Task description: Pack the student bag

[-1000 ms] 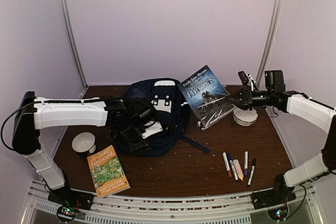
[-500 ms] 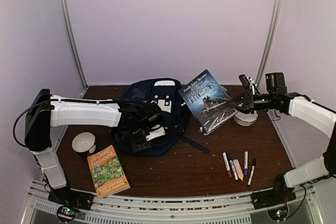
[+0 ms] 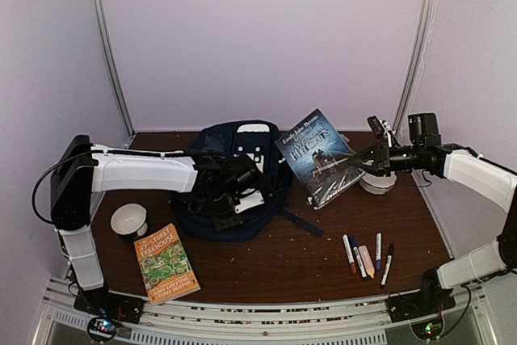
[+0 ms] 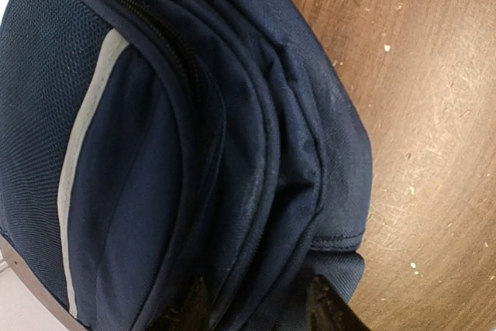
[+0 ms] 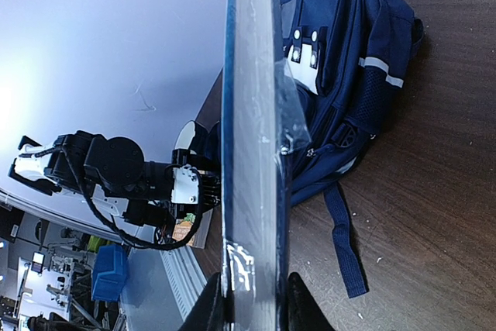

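Aloft, right claw (image 5: 249, 304) outstretched, clamping tilted book (image 3: 317, 155)

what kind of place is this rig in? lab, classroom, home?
Probably a lab robot booth, not a real classroom: plain wall panels on metal posts enclose the wooden table, and the left arm and right arm stand on an aluminium rail.
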Motion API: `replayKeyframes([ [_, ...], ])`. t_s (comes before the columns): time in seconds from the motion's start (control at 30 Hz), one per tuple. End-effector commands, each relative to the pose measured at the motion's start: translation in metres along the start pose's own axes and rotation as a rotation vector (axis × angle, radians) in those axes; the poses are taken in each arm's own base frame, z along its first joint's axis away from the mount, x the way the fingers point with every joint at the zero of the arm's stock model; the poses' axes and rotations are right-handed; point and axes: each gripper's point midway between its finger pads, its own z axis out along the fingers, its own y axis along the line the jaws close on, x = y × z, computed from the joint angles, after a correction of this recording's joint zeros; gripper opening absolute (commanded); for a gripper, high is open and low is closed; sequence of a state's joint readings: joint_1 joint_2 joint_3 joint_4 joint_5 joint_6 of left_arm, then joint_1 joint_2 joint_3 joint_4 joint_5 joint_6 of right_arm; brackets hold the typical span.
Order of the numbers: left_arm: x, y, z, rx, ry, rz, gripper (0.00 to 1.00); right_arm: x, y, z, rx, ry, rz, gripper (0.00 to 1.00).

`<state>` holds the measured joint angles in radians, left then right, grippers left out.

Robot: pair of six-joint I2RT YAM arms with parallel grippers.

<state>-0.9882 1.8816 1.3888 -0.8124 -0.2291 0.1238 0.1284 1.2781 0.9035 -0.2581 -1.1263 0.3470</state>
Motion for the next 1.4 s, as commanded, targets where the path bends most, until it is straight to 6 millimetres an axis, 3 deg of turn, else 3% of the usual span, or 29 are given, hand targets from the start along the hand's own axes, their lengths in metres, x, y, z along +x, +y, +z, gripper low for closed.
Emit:
replayKeyframes([
  [0.0,-0.002,0.002,0.0,0.007,-0.01,0.033,0.46,-0.018,0.028,-0.01,-0.066,-0.063,-0.151,0.0],
  [0.13,0.003,0.009,0.008,-0.046,0.029,0.048,0.46,-0.018,0.026,-0.009,-0.064,-0.059,-0.143,0.0],
  [0.33,-0.005,0.033,0.011,-0.175,0.051,0.025,0.33,-0.017,0.023,-0.008,-0.06,-0.057,-0.141,0.0],
  [0.43,-0.018,0.042,-0.001,-0.196,0.011,-0.012,0.14,-0.015,0.022,-0.008,-0.055,-0.054,-0.14,0.0],
  [0.5,-0.031,0.048,-0.02,-0.187,-0.047,-0.059,0.01,-0.014,0.023,-0.009,-0.053,-0.05,-0.139,0.0],
  [0.53,-0.039,0.051,-0.032,-0.174,-0.087,-0.083,0.0,-0.014,0.023,-0.009,-0.051,-0.049,-0.139,0.0],
  [0.7,-0.08,0.078,-0.094,-0.143,-0.298,-0.221,0.0,-0.016,0.036,-0.012,-0.079,-0.01,-0.096,0.0],
  [0.87,-0.109,0.113,-0.133,-0.14,-0.46,-0.344,0.0,-0.006,0.049,-0.017,-0.118,0.067,-0.012,0.0],
  [1.03,-0.126,0.146,-0.149,-0.138,-0.565,-0.448,0.0,0.009,0.052,-0.02,-0.139,0.058,0.083,0.0],
  [1.2,-0.151,0.153,-0.155,-0.071,-0.648,-0.473,0.0,0.027,0.045,-0.013,-0.174,0.024,0.172,0.0],
  [1.37,-0.169,0.156,-0.161,-0.035,-0.697,-0.498,0.0,0.043,0.052,0.001,-0.184,0.085,0.186,0.0],
])
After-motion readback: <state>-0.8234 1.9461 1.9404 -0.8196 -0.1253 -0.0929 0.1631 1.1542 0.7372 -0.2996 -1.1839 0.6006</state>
